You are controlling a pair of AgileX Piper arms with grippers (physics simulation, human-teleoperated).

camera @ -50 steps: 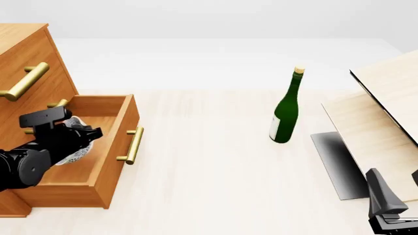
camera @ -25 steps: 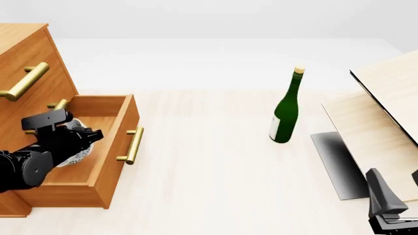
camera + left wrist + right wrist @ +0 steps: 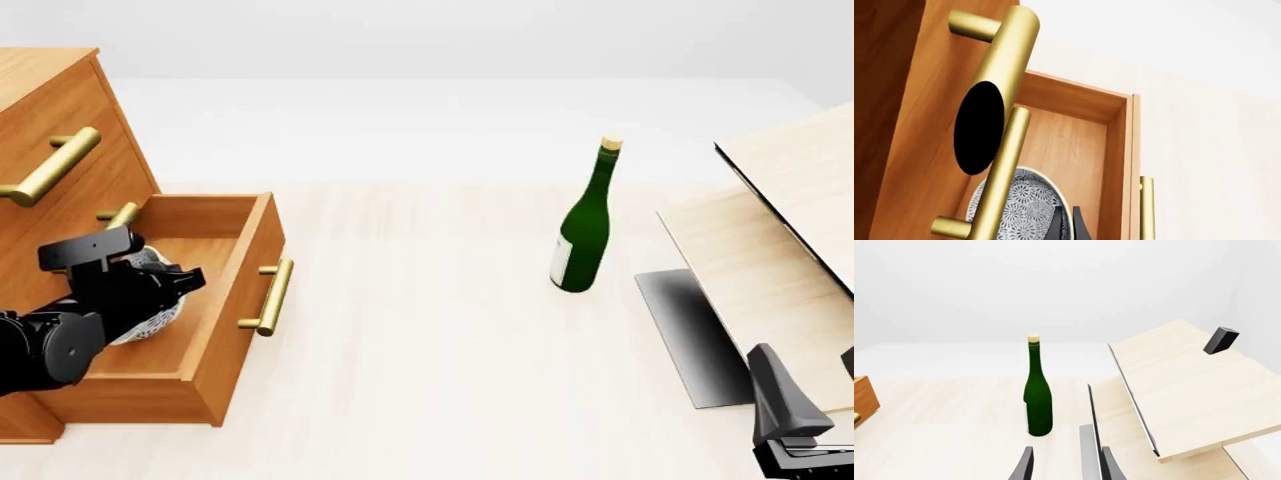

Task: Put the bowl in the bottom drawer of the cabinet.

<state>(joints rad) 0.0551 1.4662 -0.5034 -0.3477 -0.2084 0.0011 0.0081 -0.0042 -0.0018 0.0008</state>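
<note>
Inside the pulled-out bottom drawer [image 3: 200, 300] of the cabinet [image 3: 60, 130], the left gripper [image 3: 167, 285] reached in over the speckled bowl [image 3: 147, 315], which sat within the drawer's wooden walls; whether its jaws gripped the bowl's rim or stood free could not be told. At the table's [image 3: 427, 330] near right corner the right gripper [image 3: 1064, 467] hung with jaws somewhat apart and empty, well away from the green wine bottle [image 3: 585, 225] but close to the pale wood panels [image 3: 774, 230].

The front camera is looking down from behind the arms. The left wrist camera is sitting close inside the bottom drawer [image 3: 1074, 145], sharing it with the front view. The right wrist camera is facing the wine bottle [image 3: 1037, 395] from afar.
</note>
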